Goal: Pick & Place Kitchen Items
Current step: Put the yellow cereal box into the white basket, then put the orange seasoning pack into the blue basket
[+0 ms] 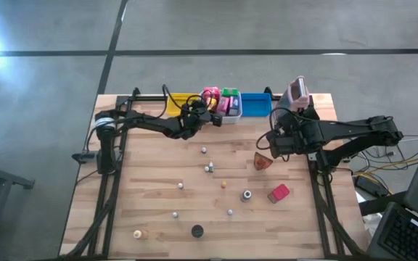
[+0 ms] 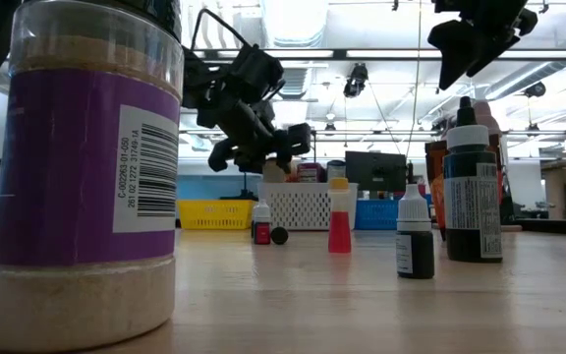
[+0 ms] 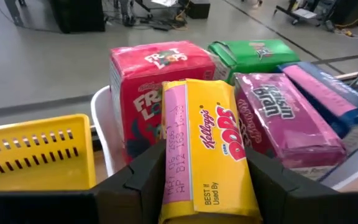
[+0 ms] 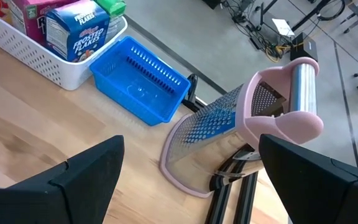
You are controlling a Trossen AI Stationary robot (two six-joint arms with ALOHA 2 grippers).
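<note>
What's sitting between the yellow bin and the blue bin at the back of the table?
The white bin, holding small cereal boxes. The high view shows it between the yellow bin and the blue bin, with the left gripper over it, holding a yellow cereal box.

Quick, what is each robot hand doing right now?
Left end effector: closed on a yellow cardboard cereal box, over the white plastic bin.
Right end effector: open, holding nothing.

White bin point(image 1: 236, 111) crowded with boxes, blue bin point(image 1: 256, 104) empty, small bottles point(image 1: 209, 168) scattered mid-table, bare wood between
</note>
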